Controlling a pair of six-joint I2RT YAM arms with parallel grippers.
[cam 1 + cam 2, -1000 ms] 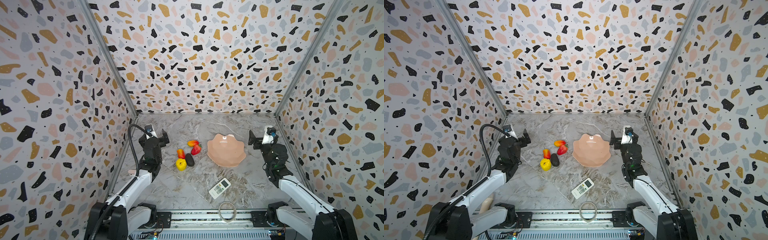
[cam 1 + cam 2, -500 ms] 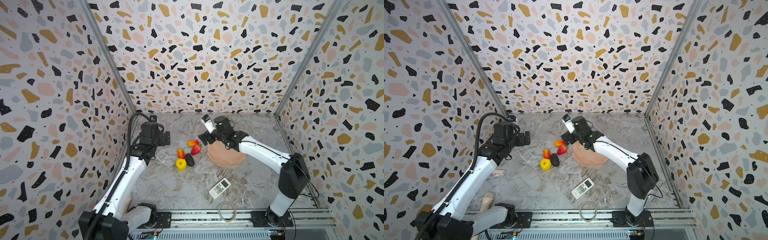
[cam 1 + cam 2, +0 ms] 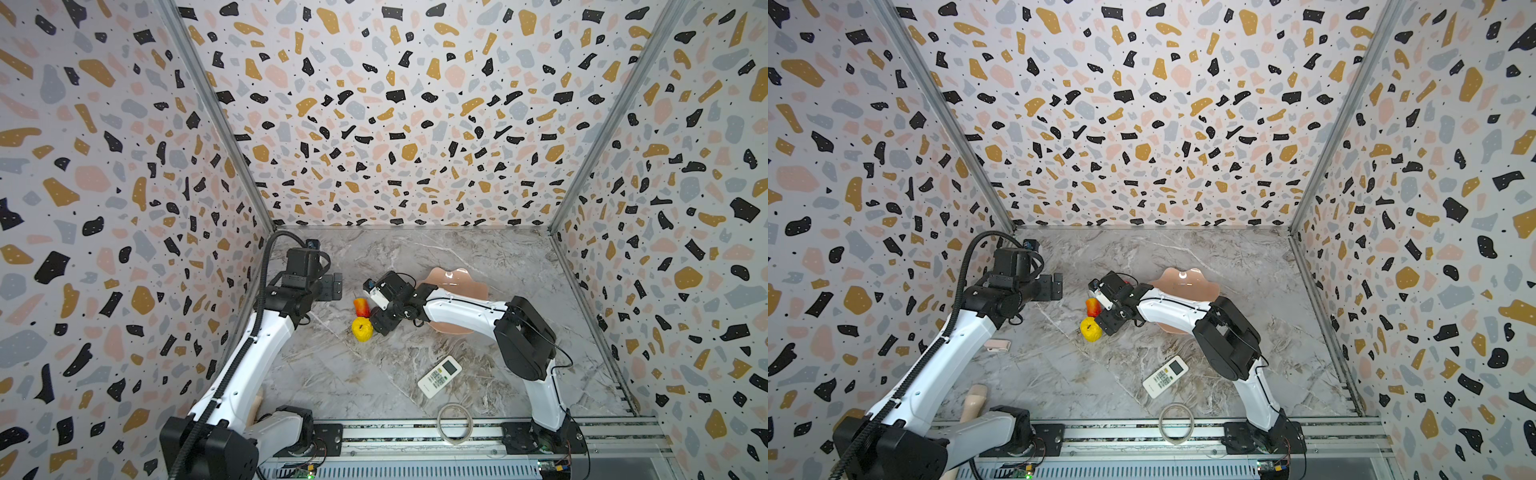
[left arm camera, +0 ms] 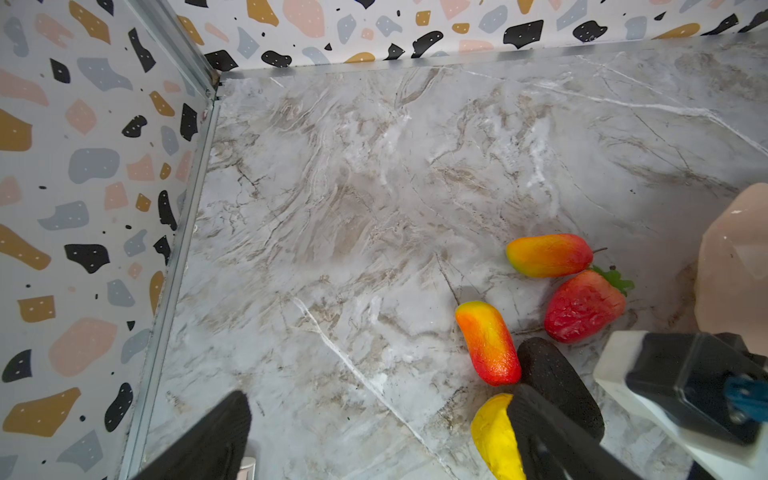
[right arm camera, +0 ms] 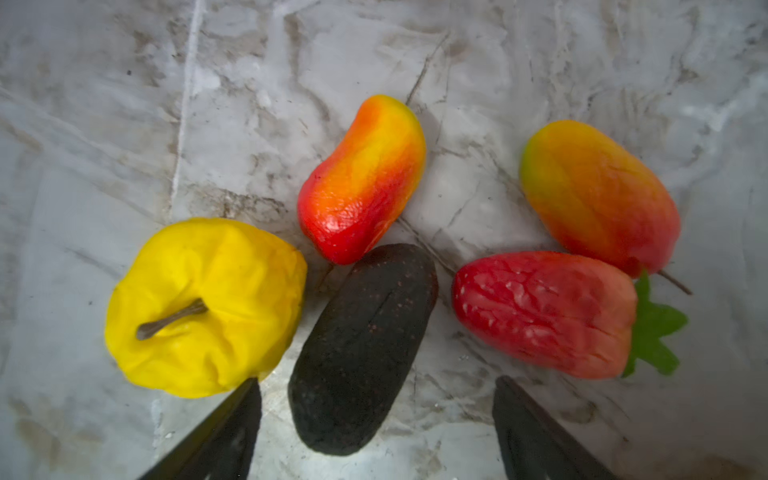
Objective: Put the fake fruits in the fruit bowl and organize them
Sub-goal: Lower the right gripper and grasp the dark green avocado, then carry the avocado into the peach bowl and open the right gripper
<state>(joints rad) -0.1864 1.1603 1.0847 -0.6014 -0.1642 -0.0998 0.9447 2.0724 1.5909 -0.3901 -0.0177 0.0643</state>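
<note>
**Avocado straddled, grasp not yet closed**

The right end effector [image 5: 376,386] is seen spread open. Its dark fingers [image 5: 224,432] are set on either side of one end of the avocado [image 5: 361,349]. No contact with the avocado can be made out, though one finger lies against the edge of the yellow fruit [image 5: 203,307]. Nothing is gripped.

The step in hand is judged to be the first pick, since all five fruits are found on the tabletop [image 3: 365,374] and none in the fruit bowl [image 3: 457,272]. For the next move, the fingers would need to be closed across the avocado's narrow width without the yellow fruit being pinched. A lift and a short carry to the bowl would then be required.

The avocado is shown lying flat, dark, matt and finely speckled, with a faint seam along its length. One of the two oblong fruits [image 5: 361,178] is touching or just beside it. The strawberry [image 5: 540,313] is set slightly apart on the other side.

The bowl, glossy pale pink with a scalloped rim, is placed just beside the cluster and is partly covered by the right arm. The left end effector [image 3: 336,286] is held open and empty, apart from the fruits.
</note>
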